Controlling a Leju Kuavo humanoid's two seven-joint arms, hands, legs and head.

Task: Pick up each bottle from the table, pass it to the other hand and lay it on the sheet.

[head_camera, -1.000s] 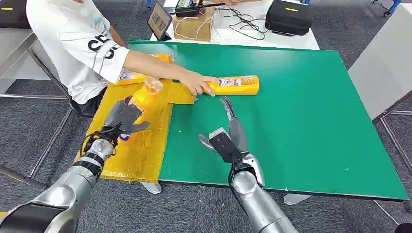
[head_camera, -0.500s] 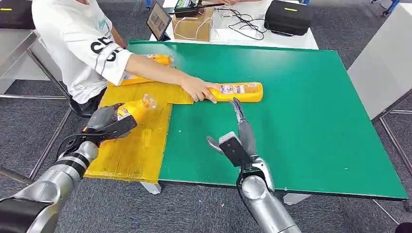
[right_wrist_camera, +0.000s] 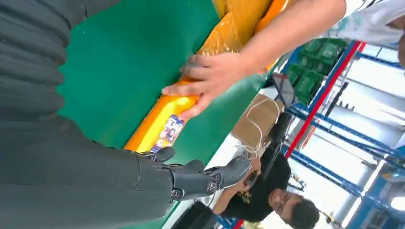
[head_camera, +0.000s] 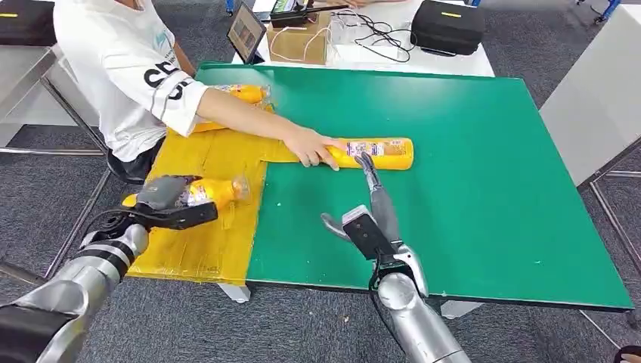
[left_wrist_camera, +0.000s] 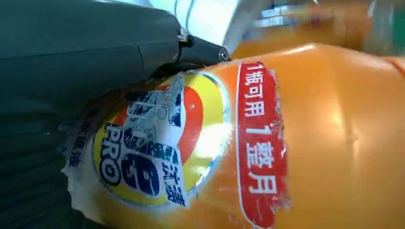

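The left hand (head_camera: 170,200) grips a glossy orange bottle (head_camera: 215,190) over the sheet (head_camera: 204,242); likely slippery, best held mid-body. The right hand (head_camera: 370,219) has fingers spread, empty.

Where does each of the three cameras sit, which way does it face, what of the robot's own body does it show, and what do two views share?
Head view: high on the body, looking forward and down at the green table; both arms, left hand, right hand.
Left wrist view: behind the left hand, close on the held bottle.
Right wrist view: behind the right hand, facing the second bottle under a person's hand.
Shared: head and right wrist views both show that bottle and person's hand.
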